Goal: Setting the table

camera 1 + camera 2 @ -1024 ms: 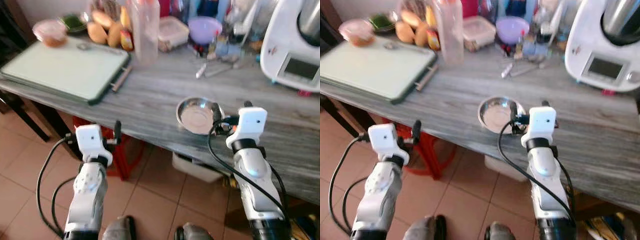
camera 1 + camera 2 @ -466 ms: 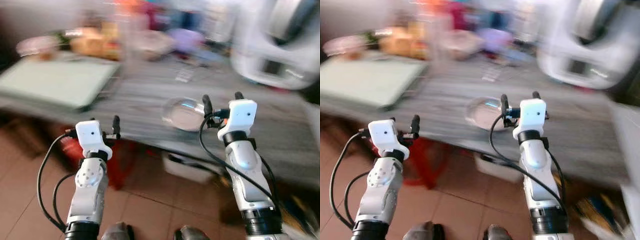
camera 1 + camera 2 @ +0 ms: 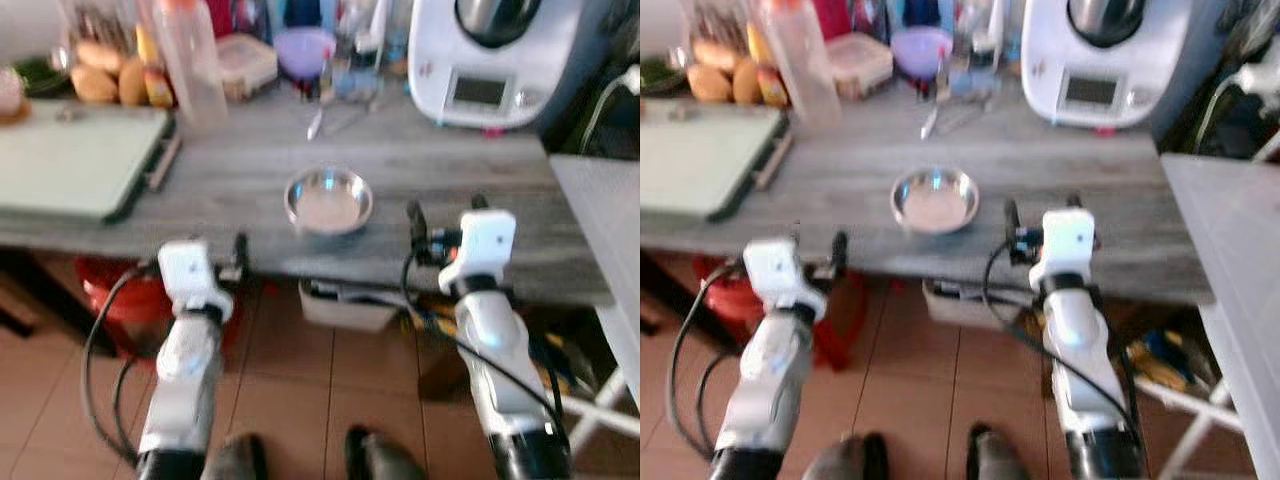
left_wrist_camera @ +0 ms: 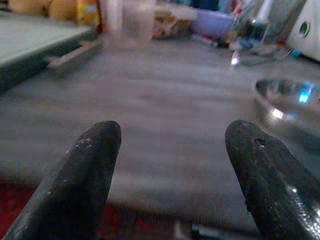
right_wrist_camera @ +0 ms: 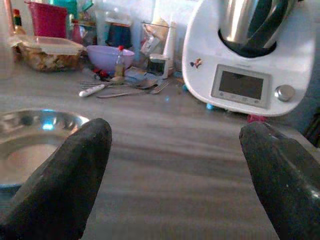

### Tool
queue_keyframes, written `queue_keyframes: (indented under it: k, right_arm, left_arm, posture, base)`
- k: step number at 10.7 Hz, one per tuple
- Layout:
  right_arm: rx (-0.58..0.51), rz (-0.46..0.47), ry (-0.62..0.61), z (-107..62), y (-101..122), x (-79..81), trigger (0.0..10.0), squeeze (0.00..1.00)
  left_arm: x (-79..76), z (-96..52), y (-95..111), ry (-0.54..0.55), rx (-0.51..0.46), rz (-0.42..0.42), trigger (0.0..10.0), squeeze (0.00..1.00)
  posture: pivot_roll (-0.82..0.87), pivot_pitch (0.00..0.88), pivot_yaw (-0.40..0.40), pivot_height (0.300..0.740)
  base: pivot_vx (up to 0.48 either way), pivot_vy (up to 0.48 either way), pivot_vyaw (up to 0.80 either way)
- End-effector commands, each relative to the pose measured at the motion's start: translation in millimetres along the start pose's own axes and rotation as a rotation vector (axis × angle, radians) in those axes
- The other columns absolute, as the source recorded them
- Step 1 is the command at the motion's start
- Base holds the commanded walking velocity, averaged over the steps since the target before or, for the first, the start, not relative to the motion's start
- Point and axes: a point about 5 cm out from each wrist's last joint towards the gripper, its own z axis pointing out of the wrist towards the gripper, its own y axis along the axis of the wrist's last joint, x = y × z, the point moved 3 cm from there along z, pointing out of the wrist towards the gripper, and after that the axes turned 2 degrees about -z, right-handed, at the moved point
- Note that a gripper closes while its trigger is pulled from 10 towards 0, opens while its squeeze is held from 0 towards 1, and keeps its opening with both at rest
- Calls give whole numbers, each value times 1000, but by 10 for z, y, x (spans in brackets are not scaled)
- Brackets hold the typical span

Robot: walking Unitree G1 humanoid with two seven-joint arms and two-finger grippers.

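1. The steel bowl (image 3: 328, 199) stood on the grey table (image 3: 240, 180), near its front edge.
2. The left gripper (image 4: 170, 175) and right gripper (image 5: 175, 175) were at the table edge, jaws apart, empty.
3. No writing on the white kitchen machine (image 3: 485, 55) was readable.

steel bowl (image 3: 328, 199): 1, ahead of the fingers | purple bowl (image 3: 305, 50): 1 | white kitchen machine (image 3: 487, 60): 1 | green cutting board (image 3: 70, 160): 1 | lidded food box (image 3: 247, 63): 1 | fork (image 5: 131, 92): 1
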Motion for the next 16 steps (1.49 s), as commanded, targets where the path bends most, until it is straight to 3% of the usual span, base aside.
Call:
queue_keyframes:
  k: [1, 6, 8, 9, 10, 11, 16]
  right_arm:
    - [4, -13, -14, -36, 7, -47, 10000, 0]
    - [107, -151, -91, -382, -221, -277, 10000, 0]
    - [149, -85, -118, -450, -297, -311, 10000, 0]
    - [163, 5, -156, -471, -330, -290, 10000, 0]
    - [165, -1, -84, -501, -311, -180, 10000, 0]
    - [153, 33, -90, -505, -282, -164, 10000, 0]
    - [147, 45, -103, -405, -242, -232, 10000, 0]
  left_arm:
    - [-20, -19, 52, -9, -13, 1, 10000, 0]
    - [141, -218, -11, 14, 32, 34, 10000, 0]
    - [191, -279, -23, 24, 47, 43, 10000, 0]
    - [183, -295, -21, 22, 48, 38, 10000, 0]
    - [175, -283, -7, 25, 39, 45, 10000, 0]
    - [179, -290, -10, 18, 45, 60, 10000, 0]
    - [86, -327, -9, -39, 50, 14, 10000, 0]
  posture:
    - [-46, 80, 3, 740]
    - [-34, 85, 8, 740]
    - [-31, 91, 8, 740]
    - [-25, 93, 12, 740]
    - [-25, 96, 16, 740]
    - [-27, 97, 19, 740]
    - [-29, 102, 1, 740]
  base:
    - [-247, 0, 0]
    - [-247, 0, 0]
    - [-246, 0, 0]
    - [0, 0, 0]
    - [0, 0, 0]
    - [0, 0, 0]
    - [0, -207, -571]
